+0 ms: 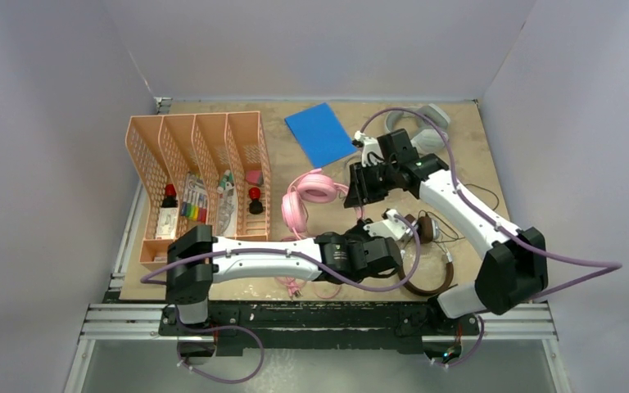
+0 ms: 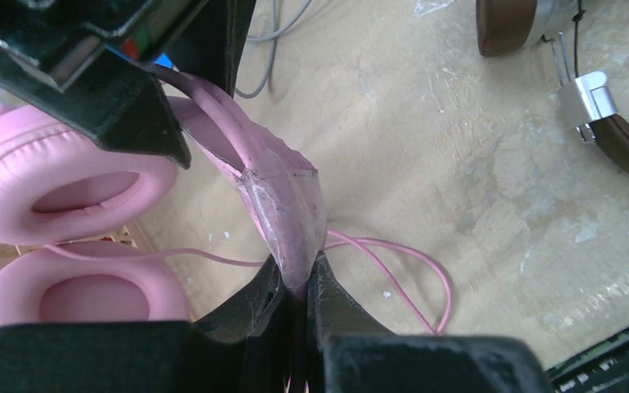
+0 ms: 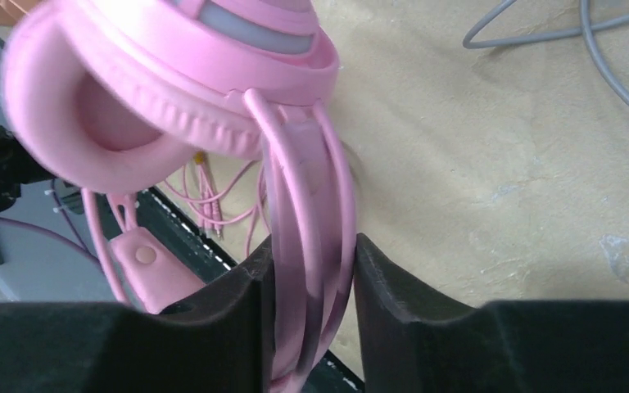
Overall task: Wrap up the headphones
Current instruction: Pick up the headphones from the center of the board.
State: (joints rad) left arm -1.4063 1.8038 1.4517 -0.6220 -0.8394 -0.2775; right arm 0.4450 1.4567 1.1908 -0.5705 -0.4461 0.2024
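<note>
closest to the left wrist lens, the left gripper point(image 2: 299, 282) is seen with its jaws fully shut on the band of the pink headset point(image 2: 65, 180), pinched at a stretch wrapped in clear film. the two ear cups are seen to the left of the jaws, and the thin pink cable point(image 2: 414, 274) is looped on the tabletop point(image 2: 426, 139) beneath. in the right wrist view that band is threaded between the jaws of the right gripper point(image 3: 307, 270), which are set close on either side of it. the band seems to touch both, but whether it is actually pinched cannot be told. one cup is raised above those jaws and is blurred. from above, the pink headset is found mid-tabletop, just right of a peach file organiser point(image 1: 201, 176). the brown-and-silver headset point(image 1: 427, 228) is laid nearer the front edge, between the two arms. the light-grey headset point(image 1: 436, 116) is placed at the back, near a blue sheet point(image 1: 321, 133).
</note>
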